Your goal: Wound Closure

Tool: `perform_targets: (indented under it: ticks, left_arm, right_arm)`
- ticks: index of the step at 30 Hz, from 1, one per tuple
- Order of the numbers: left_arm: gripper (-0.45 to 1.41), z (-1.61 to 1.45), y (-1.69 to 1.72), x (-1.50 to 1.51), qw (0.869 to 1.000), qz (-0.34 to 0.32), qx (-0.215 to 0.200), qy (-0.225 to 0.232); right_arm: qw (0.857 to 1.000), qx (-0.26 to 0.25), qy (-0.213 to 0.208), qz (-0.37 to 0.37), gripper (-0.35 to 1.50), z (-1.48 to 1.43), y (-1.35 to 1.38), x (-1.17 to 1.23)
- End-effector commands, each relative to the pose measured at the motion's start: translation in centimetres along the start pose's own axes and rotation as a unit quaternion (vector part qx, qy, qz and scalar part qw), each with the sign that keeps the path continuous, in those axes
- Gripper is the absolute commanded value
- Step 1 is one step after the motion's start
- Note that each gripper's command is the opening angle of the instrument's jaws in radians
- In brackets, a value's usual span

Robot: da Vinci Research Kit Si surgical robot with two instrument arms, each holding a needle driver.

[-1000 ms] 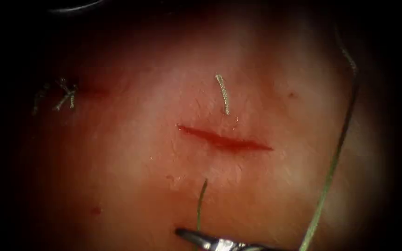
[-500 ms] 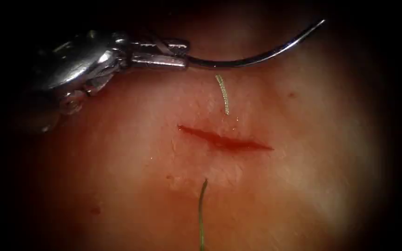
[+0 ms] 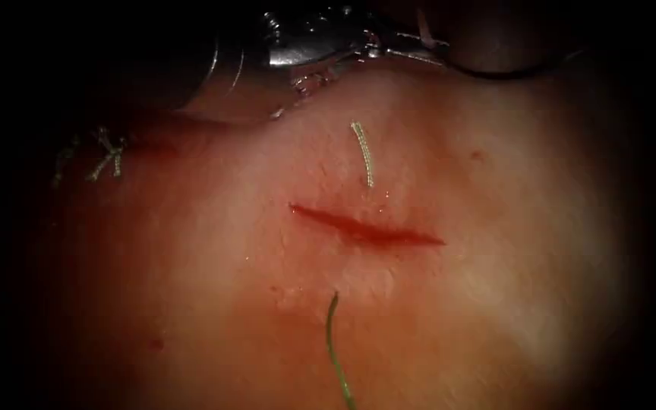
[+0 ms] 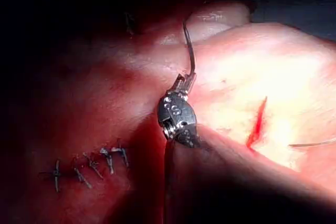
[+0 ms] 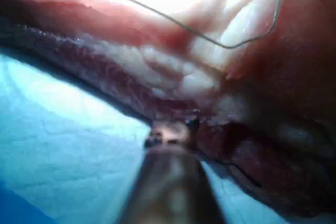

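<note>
Up at twelve o'clock: left tool (image 3: 396,52) clamped on needle (image 3: 495,72) end, clear of tissue (image 3: 495,288).
Could slip or twist from weak end grip; right tool's (image 5: 170,139) grip: cannot tell.

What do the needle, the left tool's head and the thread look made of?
Needle, held in the left tool near one end and clear of the tissue: thin polished metal by its grey sheen, probably steel. Tool head: bright metal, with glints on its rounded joints. Thread: a fine greenish strand, likely synthetic suture; the fibre type cannot be told.
</note>
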Motion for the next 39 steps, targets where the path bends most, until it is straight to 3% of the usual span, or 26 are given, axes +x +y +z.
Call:
perform_targets:
  ticks: [1, 5, 9, 11, 14, 15, 23, 31, 32, 35, 39]
  left_arm:
    - [-0.45, 0.02, -0.12, -0.10, 1.000, -0.001, 0.000, 0.000]
    - [-0.45, -0.11, -0.23, -0.32, 1.000, -0.005, 0.014, -0.007]
    - [-0.45, -0.30, -0.26, -0.44, 1.000, -0.005, 0.025, -0.011]
    - [-0.45, -0.43, -0.22, -0.51, 0.999, -0.005, 0.030, -0.012]
    - [-0.45, -0.54, -0.15, -0.56, 0.999, -0.007, 0.034, -0.013]
    - [-0.45, -0.61, -0.11, -0.59, 0.999, -0.009, 0.036, -0.015]
    - [-0.45, -0.85, 0.07, -0.72, 0.999, -0.009, 0.050, -0.015]
    - [-0.45, -1.07, 0.20, -0.78, 0.998, -0.014, 0.062, -0.012]
    - [-0.45, -1.07, 0.20, -0.78, 0.998, -0.014, 0.062, -0.012]
    - [-0.45, -1.06, 0.21, -0.78, 0.998, -0.015, 0.065, -0.011]
    - [-0.45, -1.06, 0.21, -0.78, 0.998, -0.015, 0.066, -0.011]
  right_arm:
    - [1.000, 0.002, 0.030, 0.005, 1.31, 0.09, 0.02, 0.41]
    - [0.993, 0.065, 0.090, 0.029, 1.31, 0.28, -0.06, 1.07]
    - [0.984, 0.112, 0.133, 0.046, 1.31, 0.70, -0.29, 1.57]
    - [0.980, 0.131, 0.145, 0.048, 1.31, 1.10, -0.50, 1.85]
    - [0.974, 0.151, 0.161, 0.044, 1.28, 1.53, -0.70, 2.04]
    - [0.974, 0.158, 0.158, 0.037, 1.26, 1.82, -0.82, 2.13]
    - [0.971, 0.179, 0.156, 0.025, 1.23, 2.83, -1.26, 2.15]
    - [0.969, 0.203, 0.134, 0.037, 1.08, 3.48, -1.52, 1.95]
    - [0.969, 0.203, 0.134, 0.037, 1.08, 3.48, -1.52, 1.95]
    - [0.967, 0.218, 0.113, 0.065, 1.10, 3.86, -1.61, 1.81]
    - [0.963, 0.234, 0.105, 0.082, 1.11, 4.03, -1.66, 1.73]
